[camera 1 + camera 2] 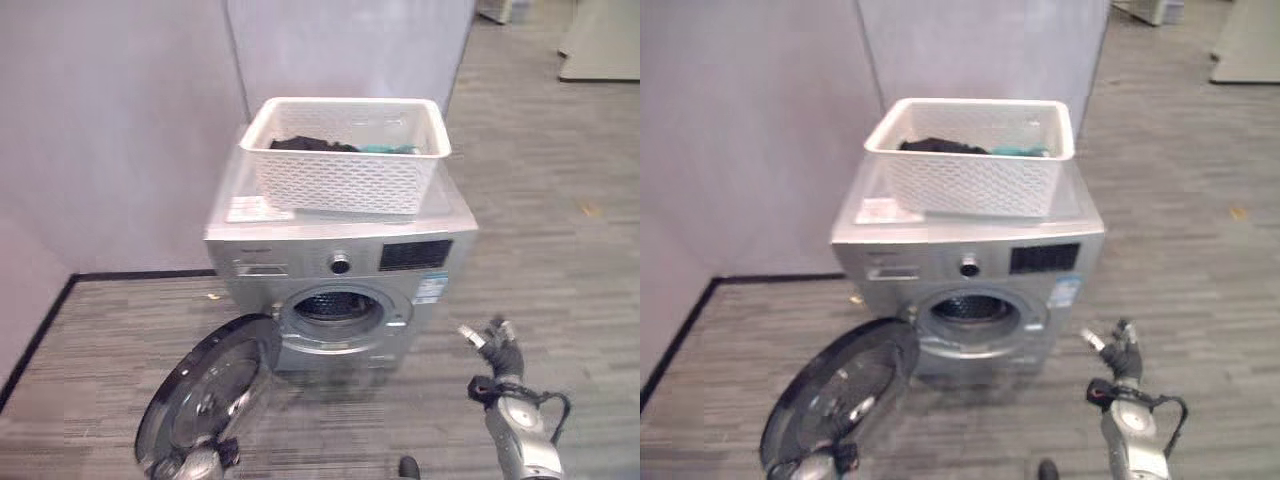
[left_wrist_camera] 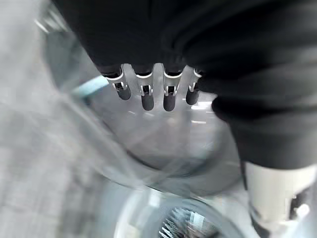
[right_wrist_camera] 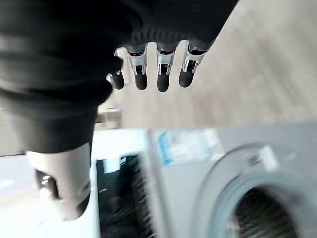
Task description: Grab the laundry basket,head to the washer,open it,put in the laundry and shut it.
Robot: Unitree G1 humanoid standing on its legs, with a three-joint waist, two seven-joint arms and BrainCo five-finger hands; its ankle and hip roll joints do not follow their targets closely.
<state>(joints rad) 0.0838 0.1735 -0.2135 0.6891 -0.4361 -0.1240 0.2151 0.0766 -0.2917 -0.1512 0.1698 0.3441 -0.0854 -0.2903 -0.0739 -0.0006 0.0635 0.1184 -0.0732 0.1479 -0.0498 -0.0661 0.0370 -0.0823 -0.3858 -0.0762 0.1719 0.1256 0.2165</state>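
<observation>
Atop the washer (image 1: 340,260), laundry basket (image 1: 345,155) lies crosswise; right hand (image 1: 497,347) open, empty.

No legible print anywhere. Blue-and-white sticker (image 1: 432,288) on washer (image 1: 300,255) front beside the drum opening, lettering too small to read. Dark display panel (image 1: 415,254) blank. White sheet (image 1: 246,209) on washer top, print unreadable.
</observation>
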